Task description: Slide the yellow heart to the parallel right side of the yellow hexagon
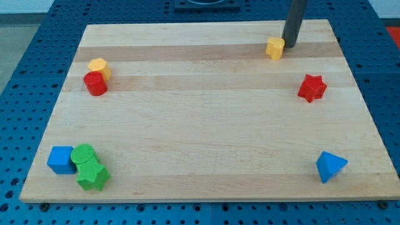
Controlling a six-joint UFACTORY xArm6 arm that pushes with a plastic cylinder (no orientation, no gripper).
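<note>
**A:** Near the view's top right of the wooden worktop (200, 137), what's going on?

**B:** The yellow heart (275, 47) sits there, close to the far edge. My tip (290, 44) is right against its right-hand side, as far as I can judge touching it, with the dark rod rising straight up out of the frame.

**A:** Which way does the heart point?

**B:** Hard to say. At this size it reads as a stubby yellow lump, slightly taller than wide in the view; I can't make out its notch or its point, so I won't name a heading or a long axis.

**A:** And the yellow hexagon?

**B:** The yellow hexagon (99, 67) is far across the board at the view's left, upper part. A red cylinder (95, 83) is pressed up against its lower side. So the heart and hexagon are well apart, with bare wood between them.

**A:** Any gripper state to report?

**B:** There's no gripper on this arm, only the rod, so nothing is released or clenched.

**A:** The other blocks?

**B:** A red star (312, 87) lies below the heart toward the view's right edge. A blue triangular block (330, 165) sits at bottom right. At bottom left, a blue cube (61, 160) touches a green cylinder (83, 154), and a green star (92, 176) sits just beneath that cylinder, touching it.
</note>
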